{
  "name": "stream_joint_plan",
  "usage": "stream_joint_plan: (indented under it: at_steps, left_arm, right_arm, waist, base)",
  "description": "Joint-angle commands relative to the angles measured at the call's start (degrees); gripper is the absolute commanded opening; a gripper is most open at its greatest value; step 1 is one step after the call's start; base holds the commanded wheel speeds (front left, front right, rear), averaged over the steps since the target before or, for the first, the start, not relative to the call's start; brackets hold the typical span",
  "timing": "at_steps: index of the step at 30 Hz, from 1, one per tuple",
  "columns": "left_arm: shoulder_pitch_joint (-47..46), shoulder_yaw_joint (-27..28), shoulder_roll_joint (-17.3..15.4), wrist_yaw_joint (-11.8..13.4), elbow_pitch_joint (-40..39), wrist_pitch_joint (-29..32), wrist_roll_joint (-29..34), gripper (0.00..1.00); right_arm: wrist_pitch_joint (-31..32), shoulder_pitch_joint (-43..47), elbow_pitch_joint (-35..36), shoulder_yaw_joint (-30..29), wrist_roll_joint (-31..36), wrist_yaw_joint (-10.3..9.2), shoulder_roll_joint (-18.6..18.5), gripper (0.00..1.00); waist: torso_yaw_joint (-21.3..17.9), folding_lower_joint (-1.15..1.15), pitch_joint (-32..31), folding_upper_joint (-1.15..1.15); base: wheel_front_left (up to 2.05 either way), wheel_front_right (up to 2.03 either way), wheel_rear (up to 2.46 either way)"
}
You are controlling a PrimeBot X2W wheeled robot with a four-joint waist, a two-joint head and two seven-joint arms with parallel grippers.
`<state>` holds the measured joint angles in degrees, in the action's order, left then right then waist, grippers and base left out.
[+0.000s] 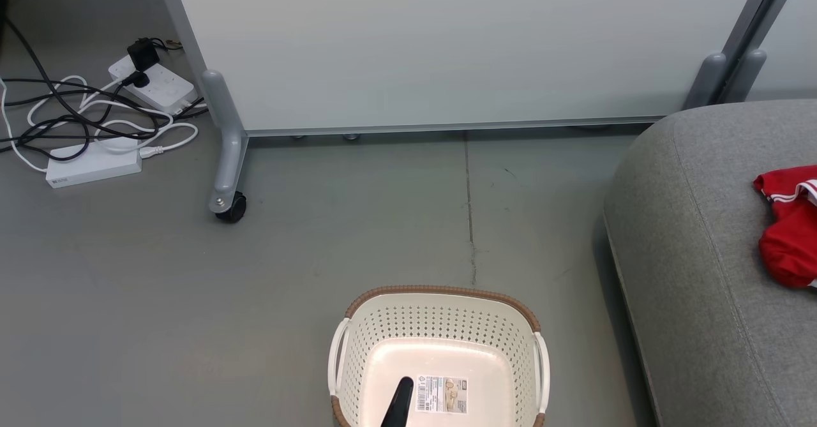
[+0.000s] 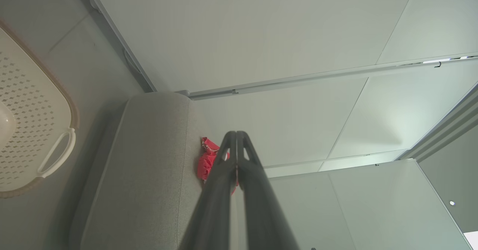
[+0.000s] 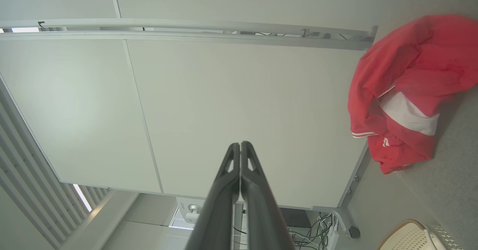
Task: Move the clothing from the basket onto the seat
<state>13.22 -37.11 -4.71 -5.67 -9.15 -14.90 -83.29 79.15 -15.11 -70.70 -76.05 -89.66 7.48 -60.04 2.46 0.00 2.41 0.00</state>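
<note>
The cream basket (image 1: 440,292) stands on the floor at the bottom middle of the head view, with no fabric in it and its paper label (image 1: 442,394) bare. Red clothing (image 1: 788,235) with white trim lies bunched on the grey seat (image 1: 689,223) at the right. One dark finger (image 1: 399,401) rises over the basket's bottom; it is my left gripper's. My left gripper (image 2: 236,134) is shut on nothing, pointing at the clothing (image 2: 205,164) on the seat (image 2: 149,160), the basket (image 2: 33,123) to its left. My right gripper (image 3: 240,144) is shut and empty, the clothing (image 3: 407,85) to its upper right.
A pale partition panel (image 1: 447,44) on grey legs with a black caster (image 1: 230,213) stands behind the basket. Power strips and tangled cables (image 1: 96,120) lie on the floor at the far left. Grey floor separates the basket from the seat.
</note>
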Motion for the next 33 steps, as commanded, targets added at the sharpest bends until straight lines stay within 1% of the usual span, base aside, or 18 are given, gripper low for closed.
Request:
stream_joint_plan:
  at_steps: [1,33]
  left_arm:
    - [2.8,-3.1,3.5,-0.3,-1.6,-0.2,-1.3,0.0]
    - [2.8,-3.1,3.5,-0.3,-1.6,-0.2,-1.3,0.0]
  right_arm:
    - [0.1,-0.5,-0.1,-0.2,-0.1,0.02,-0.2,0.0]
    - [0.1,-0.4,-0.1,-0.2,0.0,0.02,-0.2,0.0]
  waist:
    - [0.0,0.0,0.0,0.0]
    - [0.0,0.0,0.0,0.0]
  base:
    - [0.0,0.0,0.0]
    - [0.0,0.0,0.0]
